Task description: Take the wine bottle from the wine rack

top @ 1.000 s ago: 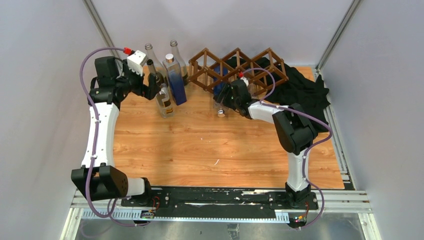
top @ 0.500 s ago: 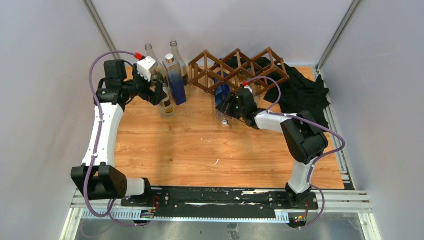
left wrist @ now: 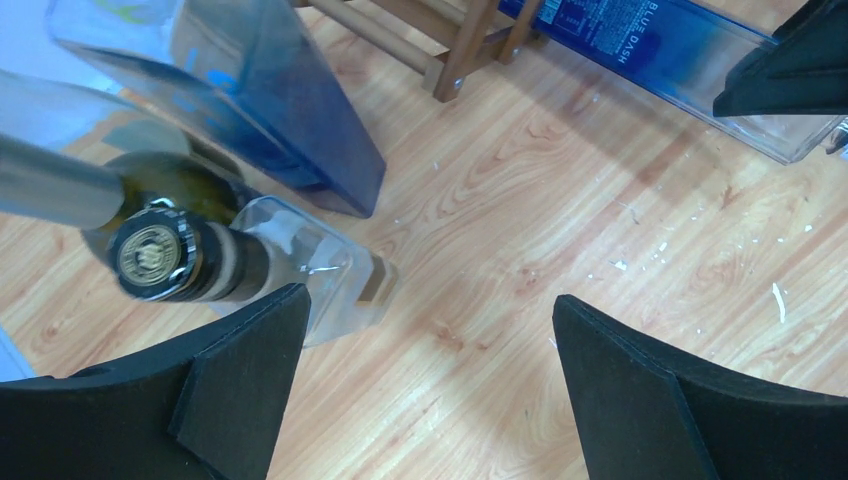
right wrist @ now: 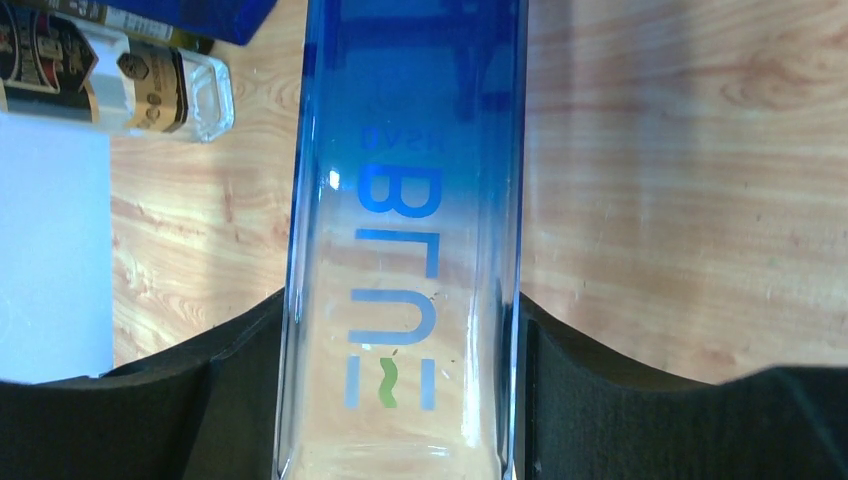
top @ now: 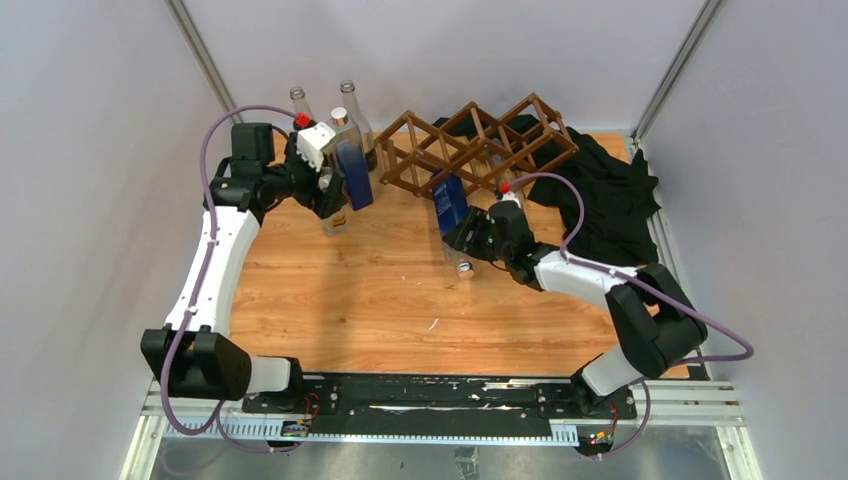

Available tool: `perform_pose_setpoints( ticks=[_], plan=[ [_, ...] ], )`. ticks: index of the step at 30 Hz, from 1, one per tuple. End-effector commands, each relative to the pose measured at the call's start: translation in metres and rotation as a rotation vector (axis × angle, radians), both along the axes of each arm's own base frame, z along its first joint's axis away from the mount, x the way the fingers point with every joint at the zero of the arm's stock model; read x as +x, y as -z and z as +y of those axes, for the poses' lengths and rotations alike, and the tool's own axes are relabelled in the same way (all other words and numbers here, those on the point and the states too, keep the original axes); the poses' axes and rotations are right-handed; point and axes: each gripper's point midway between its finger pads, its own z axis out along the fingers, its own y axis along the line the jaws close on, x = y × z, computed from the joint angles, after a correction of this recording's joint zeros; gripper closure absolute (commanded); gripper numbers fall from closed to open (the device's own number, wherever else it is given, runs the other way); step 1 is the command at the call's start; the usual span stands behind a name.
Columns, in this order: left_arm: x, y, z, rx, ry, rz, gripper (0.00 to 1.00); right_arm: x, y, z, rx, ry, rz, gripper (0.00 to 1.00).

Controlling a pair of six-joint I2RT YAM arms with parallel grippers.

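Dragged nearer, the blue bottle (top: 449, 201) now sits almost clear of the rack (top: 480, 140) by the worktop's (top: 380, 290) far edge. To draw it out lengthwise, the right gripper (right wrist: 400, 310) clamps round its body. Spread wide and empty, the left gripper (left wrist: 425, 310) hangs above the standing bottles (top: 350, 165).

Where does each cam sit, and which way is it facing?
Top external: above and behind the bases, looking down at the table and wine rack; left arm and right arm show.
Left wrist: on the left arm, looking down at standing bottles; its open left gripper frames the bottom.
Right wrist: looks along the right gripper, shut on the blue wine bottle.
Shared: all three show that bottle.
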Motion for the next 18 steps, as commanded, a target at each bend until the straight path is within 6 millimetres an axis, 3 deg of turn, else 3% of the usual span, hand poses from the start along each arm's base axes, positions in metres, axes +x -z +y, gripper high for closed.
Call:
perform_pose_setpoints(
  ticks=[1,8,18],
  plan=[
    [-0.007,0.010,-0.010,0.041,0.035,0.010,0.04,-0.024,-0.023,0.013,0.042,-0.066,-0.058,1.00],
    [-0.009,0.013,-0.025,0.070,0.075,0.007,0.04,-0.053,-0.048,-0.002,0.072,-0.069,-0.088,1.00],
    [-0.013,0.026,-0.052,0.175,0.155,0.003,0.06,-0.092,-0.063,-0.026,0.048,-0.108,-0.074,1.00]
  ],
)
